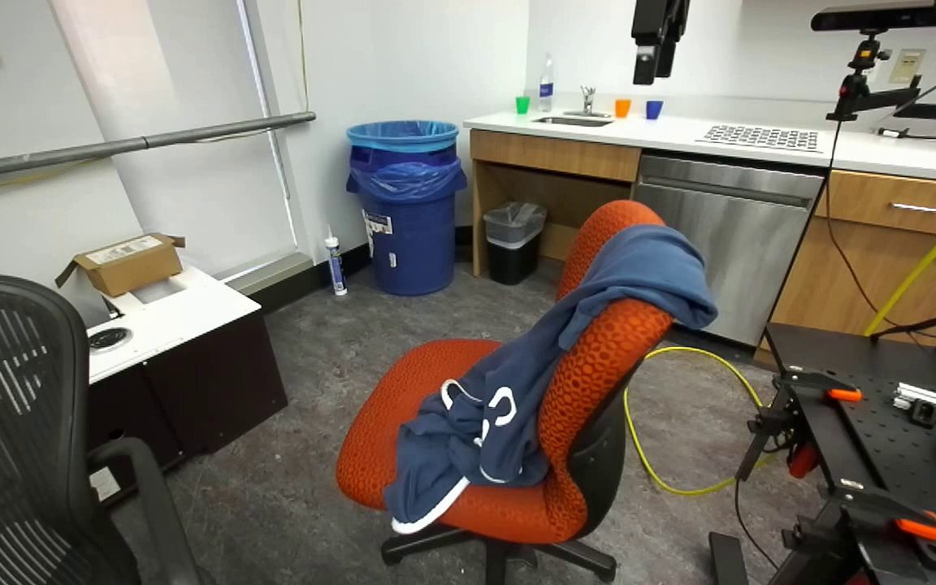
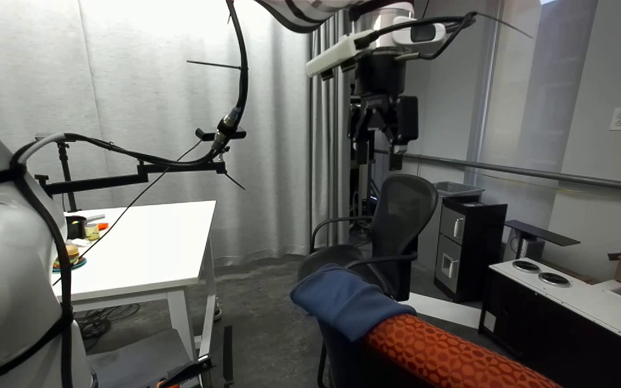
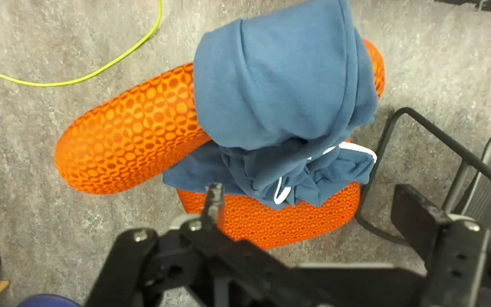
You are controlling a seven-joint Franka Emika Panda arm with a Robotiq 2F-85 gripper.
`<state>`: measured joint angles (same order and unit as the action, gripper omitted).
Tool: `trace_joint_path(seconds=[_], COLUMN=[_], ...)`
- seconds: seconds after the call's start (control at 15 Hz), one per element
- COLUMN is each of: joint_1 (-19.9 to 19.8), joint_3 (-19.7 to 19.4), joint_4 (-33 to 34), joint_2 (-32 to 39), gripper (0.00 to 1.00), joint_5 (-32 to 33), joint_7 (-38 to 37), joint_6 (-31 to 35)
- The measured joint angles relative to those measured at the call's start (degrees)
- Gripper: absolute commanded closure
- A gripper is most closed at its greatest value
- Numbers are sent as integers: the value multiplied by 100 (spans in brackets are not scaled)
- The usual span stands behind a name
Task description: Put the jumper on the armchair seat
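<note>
I'm hovering the gripper [image 2: 378,155] wide-spread and empty; in an exterior view the floppy jumper [image 1: 513,370] is draping over the curved chair back [image 1: 606,349], lying crumpled leftward on the circle-patterned armchair seat [image 1: 391,398].

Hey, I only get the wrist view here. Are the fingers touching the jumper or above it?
Observer: In both exterior views the fingers hang well above the jumper, not touching it.
Operator: Does any of it hang behind the backrest?
Observer: Yes, in an exterior view a short piece drapes down the rear.
Operator: What holds up the seat?
Observer: A black base, seen in an exterior view.
</note>
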<state>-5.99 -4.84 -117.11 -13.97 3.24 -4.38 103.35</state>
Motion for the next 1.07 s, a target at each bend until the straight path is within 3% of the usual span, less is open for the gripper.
trace_joint_path(seconds=[0.4, 1.07], joint_1=[0, -92], joint_3=[-8, -183], joint_4=[-931, -1679], joint_2=[-214, -100], gripper=[0, 0], joint_5=[176, 297], joint_7=[1, 9], joint_6=[149, 820])
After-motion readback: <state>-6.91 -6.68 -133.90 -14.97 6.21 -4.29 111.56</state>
